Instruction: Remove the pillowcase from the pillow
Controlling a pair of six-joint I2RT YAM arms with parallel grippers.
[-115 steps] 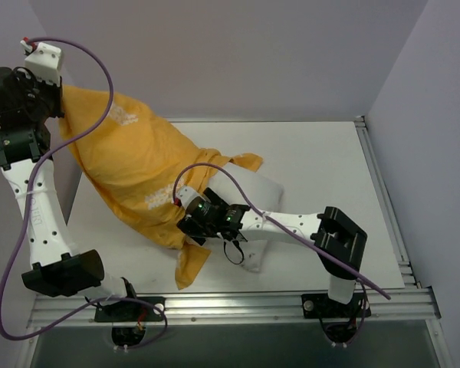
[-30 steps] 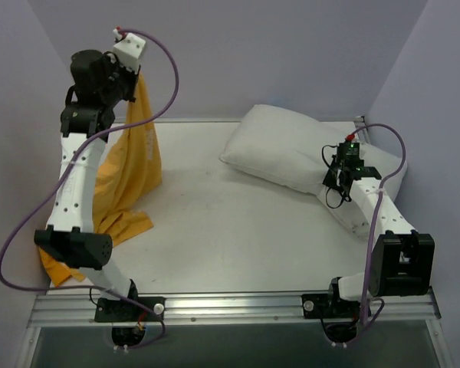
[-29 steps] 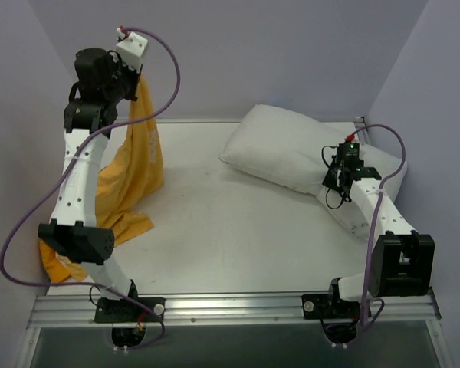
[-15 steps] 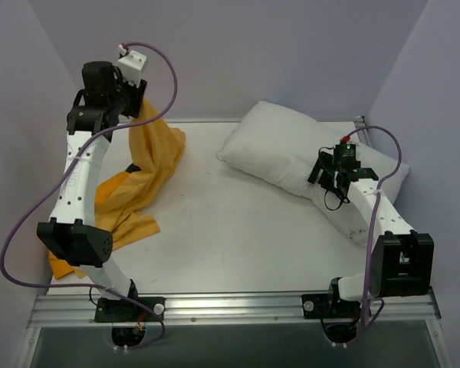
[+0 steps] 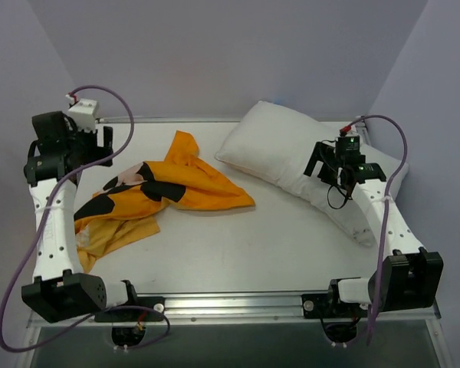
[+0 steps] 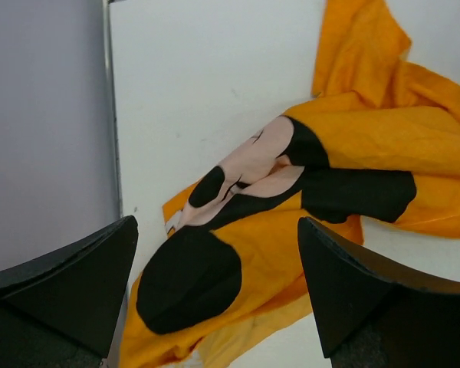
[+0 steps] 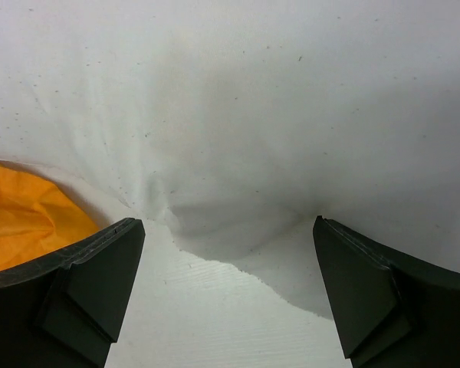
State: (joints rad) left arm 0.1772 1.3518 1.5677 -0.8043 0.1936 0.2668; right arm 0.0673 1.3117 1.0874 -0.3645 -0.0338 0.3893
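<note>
The orange-yellow pillowcase [image 5: 165,192] lies crumpled on the table at left centre, its black and cream cartoon print facing up, fully off the pillow. In the left wrist view the pillowcase [image 6: 322,176] spreads out below my left gripper [image 6: 218,295], which is open and empty. From above, my left gripper [image 5: 103,149] hangs behind the pillowcase's left part. The white pillow [image 5: 287,153] rests at the back right. My right gripper [image 5: 320,169] is open at the pillow's near edge, and the pillow [image 7: 253,100] fills the right wrist view beyond my right gripper [image 7: 228,287].
Purple walls close in the table on the left, back and right. An aluminium rail [image 5: 230,303] runs along the front edge with both arm bases. A corner of orange cloth [image 7: 23,218] shows at the left of the right wrist view.
Both grippers opened. The pillowcase dropped from my raised left gripper and spread on the table, and the left arm came down and leftward. The right gripper let go of the pillow.
</note>
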